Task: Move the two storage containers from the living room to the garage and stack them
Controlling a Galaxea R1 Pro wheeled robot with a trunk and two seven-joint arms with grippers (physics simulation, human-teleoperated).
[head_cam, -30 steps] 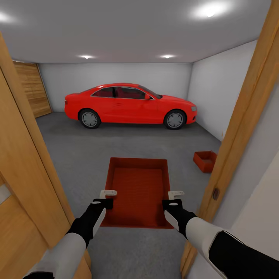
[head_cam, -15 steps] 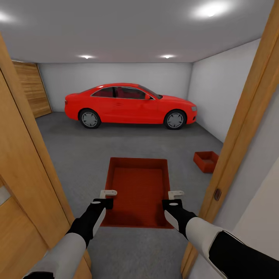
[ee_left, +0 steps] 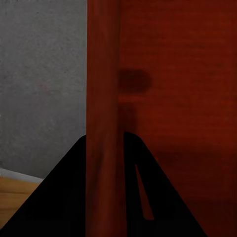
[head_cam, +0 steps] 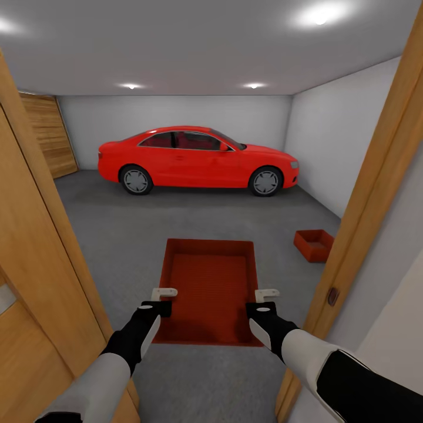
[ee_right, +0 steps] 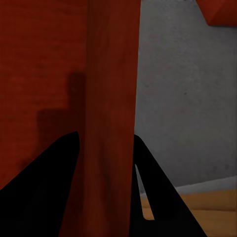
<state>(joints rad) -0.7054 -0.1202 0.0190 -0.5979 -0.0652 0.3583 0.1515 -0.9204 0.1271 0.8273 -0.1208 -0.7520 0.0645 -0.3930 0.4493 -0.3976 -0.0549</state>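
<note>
I hold one orange-red storage container (head_cam: 210,288) out in front of me, above the garage's dark grey concrete floor (head_cam: 129,235). My left gripper (head_cam: 163,301) is shut on its left wall (ee_left: 103,98), and my right gripper (head_cam: 262,301) is shut on its right wall (ee_right: 111,98). In each wrist view a wall runs between the two dark fingers. The other storage container (head_cam: 313,244) rests on the floor ahead to the right, near the white wall; its corner (ee_right: 219,10) appears in the right wrist view.
I stand in a doorway between a wooden door (head_cam: 35,276) on the left and a wooden frame (head_cam: 370,200) on the right. A red car (head_cam: 197,158) is parked across the far end. A slatted wooden door (head_cam: 50,135) is at the back left.
The view has crept slightly forward through the doorway; the right door frame and the far container have shifted a little right. Both grippers keep their hold on the container.
</note>
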